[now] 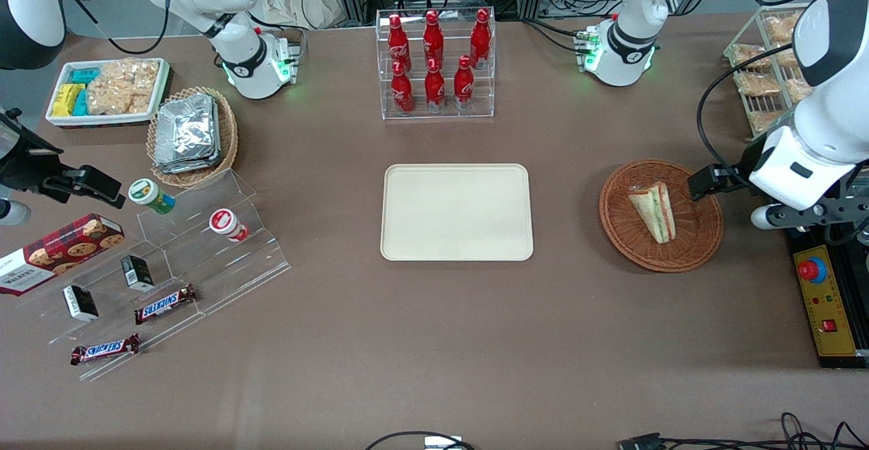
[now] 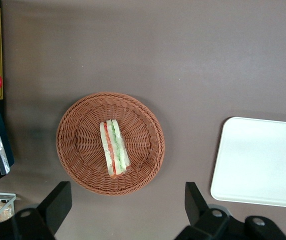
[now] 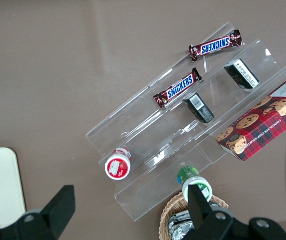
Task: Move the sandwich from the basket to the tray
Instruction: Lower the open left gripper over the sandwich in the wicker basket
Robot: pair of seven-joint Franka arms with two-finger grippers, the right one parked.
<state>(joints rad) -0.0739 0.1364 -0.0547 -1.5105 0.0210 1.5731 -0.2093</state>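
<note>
**Sandwich waits in the basket, arm not yet down**

The sandwich (image 1: pixel 654 212) lies in the middle of the round brown basket (image 1: pixel 706 243), toward the working arm's end of the tabletop (image 1: pixel 434 341). The cream tray (image 1: pixel 456 212) sits bare nearby, toward the middle of the tabletop. The gripper (image 2: pixel 127 210) hangs high above the basket's rim with its jaws spread wide and holding nothing.

What could go wrong? The wrap looks slippery, so the sandwich might slide out. A hard squeeze could squash the soft bread. If the jaws come down off-centre, they may bump the basket wall and push it away.
</note>
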